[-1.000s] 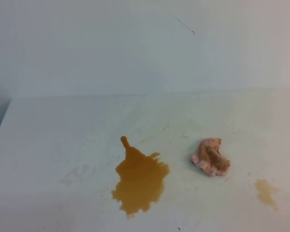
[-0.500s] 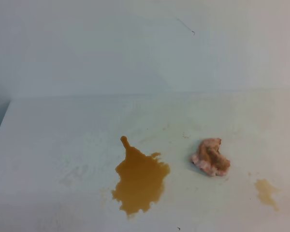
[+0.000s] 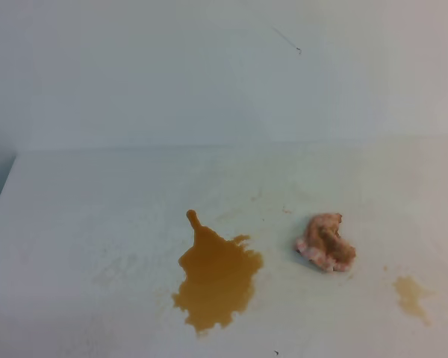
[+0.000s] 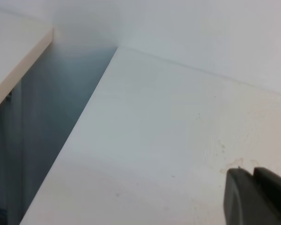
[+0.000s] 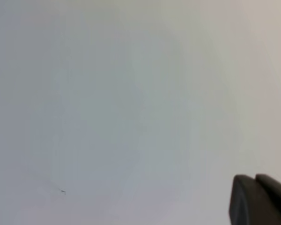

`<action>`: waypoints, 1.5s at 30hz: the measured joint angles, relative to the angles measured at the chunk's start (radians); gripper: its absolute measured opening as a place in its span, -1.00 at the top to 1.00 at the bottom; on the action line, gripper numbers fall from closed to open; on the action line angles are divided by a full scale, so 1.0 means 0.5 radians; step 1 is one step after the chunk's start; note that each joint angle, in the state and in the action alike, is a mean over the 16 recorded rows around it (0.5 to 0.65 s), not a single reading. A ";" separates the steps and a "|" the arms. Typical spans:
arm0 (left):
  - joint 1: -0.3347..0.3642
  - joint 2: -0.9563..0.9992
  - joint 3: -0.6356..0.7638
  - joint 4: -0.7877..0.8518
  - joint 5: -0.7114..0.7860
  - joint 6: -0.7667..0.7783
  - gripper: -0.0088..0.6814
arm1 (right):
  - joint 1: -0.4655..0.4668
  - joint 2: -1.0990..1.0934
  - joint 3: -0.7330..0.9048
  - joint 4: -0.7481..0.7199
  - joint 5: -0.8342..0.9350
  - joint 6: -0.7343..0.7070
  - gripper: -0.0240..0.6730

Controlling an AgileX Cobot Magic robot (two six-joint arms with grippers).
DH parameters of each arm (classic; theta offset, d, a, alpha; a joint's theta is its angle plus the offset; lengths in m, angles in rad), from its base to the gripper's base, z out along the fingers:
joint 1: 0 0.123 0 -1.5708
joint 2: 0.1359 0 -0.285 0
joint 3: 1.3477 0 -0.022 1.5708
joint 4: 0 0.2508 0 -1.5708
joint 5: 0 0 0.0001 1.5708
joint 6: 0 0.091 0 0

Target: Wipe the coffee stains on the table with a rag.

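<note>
The crumpled pinkish-orange cloth rag [image 3: 325, 242] lies right of centre on the broad off-white matte table [image 3: 97, 201], nearer the front edge than the rear edge, with neither of my arms near it in the high view. The large amber-brown coffee stain [image 3: 215, 277] spreads left of the rag toward the front edge, apart from it; a smaller pale tan stain [image 3: 411, 293] sits near the front right corner. I judge the rag to be light, soft and compressible, likely damp where its brown patches show, so it should deform under pressure instead of sliding as a rigid body. I would take hold across its raised middle lump from above, pinching deep enough to gather several folds. My left gripper [image 4: 260, 197] shows only as a dark tip above the tabletop; I cannot tell whether its jaws are apart or together. My right gripper [image 5: 260, 199] shows likewise against the plain white wall [image 5: 107, 93], state undeterminable. The table surface carries faint yellowish marks. Beyond the left edge is a dark gap [image 4: 47, 122].
</note>
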 joint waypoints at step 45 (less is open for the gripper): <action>0.000 0.000 0.000 0.000 0.000 0.000 0.97 | 0.129 2.366 -1.126 1.957 2.319 -2.444 0.94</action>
